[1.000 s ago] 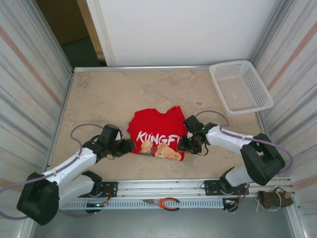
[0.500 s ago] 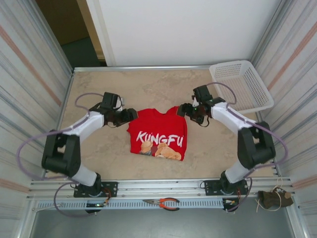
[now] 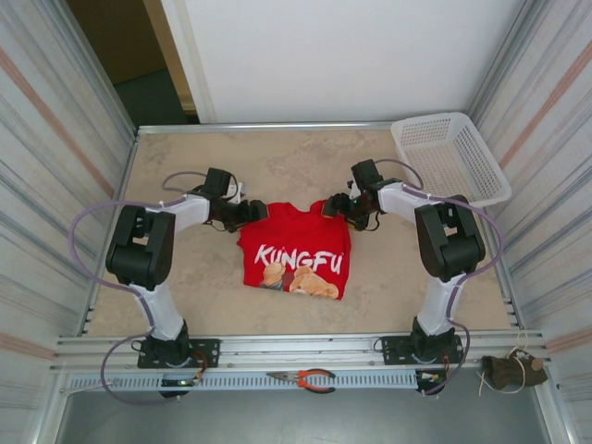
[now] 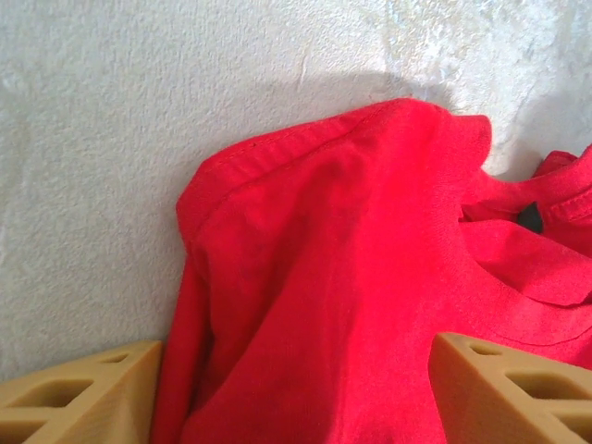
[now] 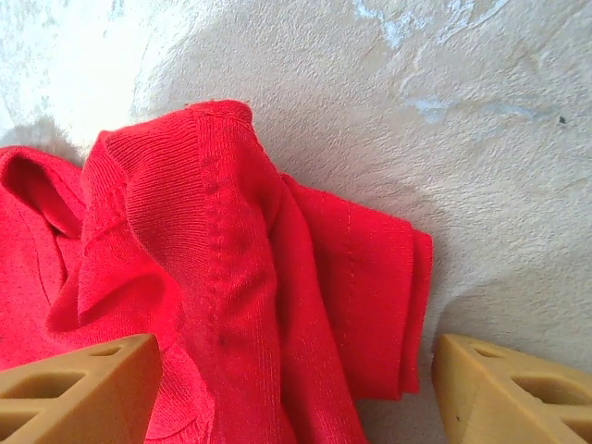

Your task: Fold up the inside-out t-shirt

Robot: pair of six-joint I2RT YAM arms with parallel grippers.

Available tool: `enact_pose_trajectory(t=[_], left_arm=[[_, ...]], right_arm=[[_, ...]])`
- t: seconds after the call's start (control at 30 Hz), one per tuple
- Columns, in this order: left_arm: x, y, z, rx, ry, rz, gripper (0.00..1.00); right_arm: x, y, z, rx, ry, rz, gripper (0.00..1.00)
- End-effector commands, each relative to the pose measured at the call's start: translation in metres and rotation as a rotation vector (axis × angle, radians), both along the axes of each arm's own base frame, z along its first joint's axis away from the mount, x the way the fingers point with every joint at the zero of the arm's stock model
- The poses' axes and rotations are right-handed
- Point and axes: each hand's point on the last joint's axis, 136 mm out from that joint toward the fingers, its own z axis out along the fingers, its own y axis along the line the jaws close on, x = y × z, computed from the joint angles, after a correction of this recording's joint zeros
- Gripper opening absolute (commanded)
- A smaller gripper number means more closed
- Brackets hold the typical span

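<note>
The red t-shirt (image 3: 294, 250) lies spread out unfolded mid-table, with white lettering and the brown teddy bear facing up. My left gripper (image 3: 250, 213) sits low at its far-left corner and my right gripper (image 3: 333, 205) at its far-right corner. In the left wrist view the tan fingers (image 4: 83, 393) stand wide apart with the shirt's hemmed corner (image 4: 342, 277) between them, so the left gripper (image 4: 296, 407) is open. The right gripper (image 5: 296, 398) is open too; its fingers (image 5: 513, 393) straddle the layered red corner (image 5: 277, 277) without pinching it.
A white plastic basket (image 3: 450, 162) stands at the back right corner. Orange-handled pliers (image 3: 305, 377) lie on the front rail. Striped walls close in the table's left and right sides. Bare beige table (image 3: 185, 166) surrounds the shirt.
Both arms swung from the shirt's near side up to its far corners and then closed in on them. The shirt itself has stayed in place.
</note>
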Motion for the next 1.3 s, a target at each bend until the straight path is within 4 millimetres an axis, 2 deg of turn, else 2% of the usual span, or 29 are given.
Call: enact_pose_trajectory(t=[0.0,0.13,0.23,0.3,0.33,0.47,0.53,0.6,0.67,0.73,0.77,0.8,0.9,0.97,1.1,1.2,1.27], left_arm=[[0.003,-0.012,-0.008,0.012,-0.001,-0.048,0.77],[-0.010,-0.036,-0.005,-0.034,0.008,-0.110,0.78],[-0.024,-0.055,0.002,-0.056,-0.011,-0.160,0.76],[-0.031,-0.059,0.002,-0.064,-0.009,-0.166,0.74],[-0.031,-0.059,0.003,-0.065,-0.016,-0.158,0.73],[-0.031,-0.055,-0.006,-0.051,-0.007,-0.135,0.73],[-0.030,-0.056,-0.015,-0.049,0.010,-0.132,0.73],[-0.026,-0.058,-0.023,-0.057,0.017,-0.124,0.64],[-0.019,-0.060,-0.029,-0.084,0.021,-0.120,0.42],[-0.007,-0.062,-0.029,-0.133,0.005,-0.110,0.15],[-0.001,-0.062,-0.027,-0.159,-0.005,-0.101,0.05],[0.009,-0.061,-0.021,-0.194,-0.020,-0.083,0.00],[0.040,-0.056,0.013,-0.271,-0.118,-0.038,0.00],[0.061,-0.056,0.049,-0.304,-0.206,-0.030,0.00],[0.095,-0.056,0.135,-0.346,-0.389,-0.041,0.00],[0.105,-0.053,0.196,-0.375,-0.519,-0.040,0.00],[0.100,-0.050,0.229,-0.385,-0.599,-0.046,0.00]], right_arm=[[0.000,0.003,-0.010,0.010,0.014,0.006,0.77],[-0.007,0.020,-0.012,0.061,0.017,0.037,0.70],[-0.011,0.027,-0.007,0.081,-0.002,0.051,0.57],[-0.011,0.026,-0.005,0.083,-0.011,0.042,0.46],[-0.011,0.025,-0.004,0.081,-0.014,0.037,0.44],[-0.010,0.024,-0.013,0.078,0.007,0.024,0.56],[-0.010,0.028,-0.020,0.098,0.023,0.027,0.54],[-0.008,0.032,-0.024,0.123,0.027,0.028,0.46],[-0.004,0.035,-0.027,0.154,0.031,0.029,0.27],[0.002,0.039,-0.023,0.193,0.023,0.033,0.14],[0.006,0.039,-0.020,0.206,0.017,0.031,0.08],[0.012,0.038,-0.015,0.219,0.004,0.029,0.02],[0.036,0.034,0.012,0.269,-0.045,0.014,0.00],[0.054,0.032,0.040,0.304,-0.094,0.009,0.00],[0.090,0.032,0.111,0.365,-0.219,0.008,0.00],[0.105,0.030,0.169,0.401,-0.322,0.006,0.00],[0.105,0.028,0.200,0.421,-0.383,0.013,0.00]])
